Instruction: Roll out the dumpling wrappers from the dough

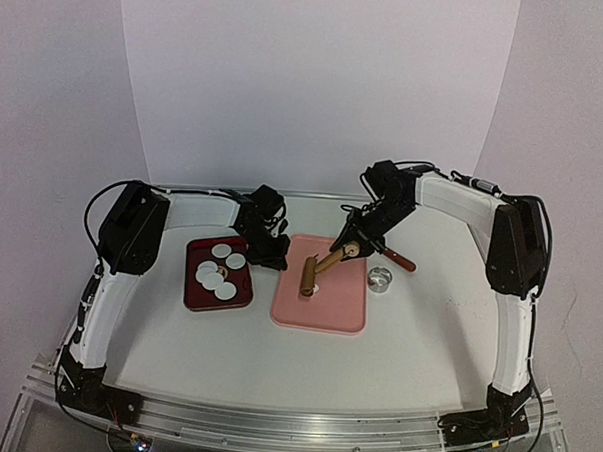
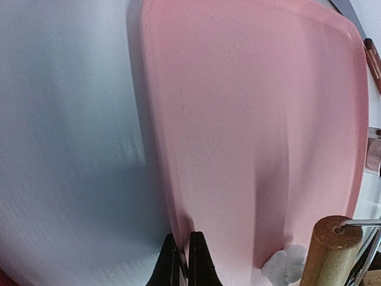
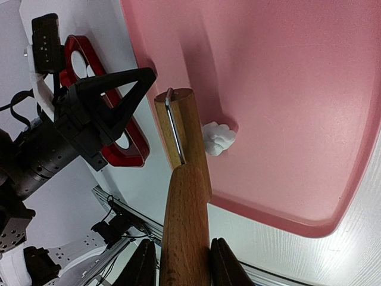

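The handle of the rolling pin is seen in the right wrist view to be clamped between the fingers of the right gripper, with a metal wire bracket running from the handle into the barrel end. The dough, a small ragged white lump, is shown on the pink tray just beside the barrel; whether it is touched cannot be told. In the left wrist view the left gripper is seen with its jaws closed on the rim of the pink tray, and the dough is seen at the foot of the barrel end. Only the top view gives the whole layout: the dumpling wrappers, flat round white discs, are laid in the dark red tray left of the pink tray, and the left gripper is placed between the two trays. A metal ring cutter and a copper-handled tool are seen on the table just right of the pink tray, under the right arm. From the right wrist, the dark red tray is partly hidden by the left gripper.
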Controlling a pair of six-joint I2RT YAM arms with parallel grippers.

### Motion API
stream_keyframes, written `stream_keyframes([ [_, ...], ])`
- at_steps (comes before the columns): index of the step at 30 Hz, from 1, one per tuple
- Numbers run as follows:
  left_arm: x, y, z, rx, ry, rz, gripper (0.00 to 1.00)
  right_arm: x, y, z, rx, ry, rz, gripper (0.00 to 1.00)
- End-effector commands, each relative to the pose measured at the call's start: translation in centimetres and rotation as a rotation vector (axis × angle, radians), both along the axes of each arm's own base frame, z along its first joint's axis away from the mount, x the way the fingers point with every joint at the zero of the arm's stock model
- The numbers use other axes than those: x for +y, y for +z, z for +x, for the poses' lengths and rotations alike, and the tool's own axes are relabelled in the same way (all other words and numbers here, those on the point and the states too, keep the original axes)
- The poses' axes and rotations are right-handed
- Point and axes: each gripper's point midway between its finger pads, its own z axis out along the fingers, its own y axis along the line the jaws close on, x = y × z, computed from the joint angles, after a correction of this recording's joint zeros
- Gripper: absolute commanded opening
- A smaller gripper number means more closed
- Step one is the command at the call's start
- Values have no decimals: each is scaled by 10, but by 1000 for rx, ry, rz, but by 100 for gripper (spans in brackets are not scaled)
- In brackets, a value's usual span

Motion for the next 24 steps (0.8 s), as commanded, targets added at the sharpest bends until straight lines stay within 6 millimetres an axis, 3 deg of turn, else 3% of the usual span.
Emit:
stream_keyframes([
  [1, -2, 7, -12, 3, -16, 10, 0, 9, 7, 2, -32, 38, 38, 0],
  [11, -3, 8, -11, 0, -6, 14, 0, 1, -10, 1, 1, 15, -14, 0],
  [24, -3, 7, -7, -5, -4, 24, 0, -23, -34, -4, 55, -11, -114, 0],
])
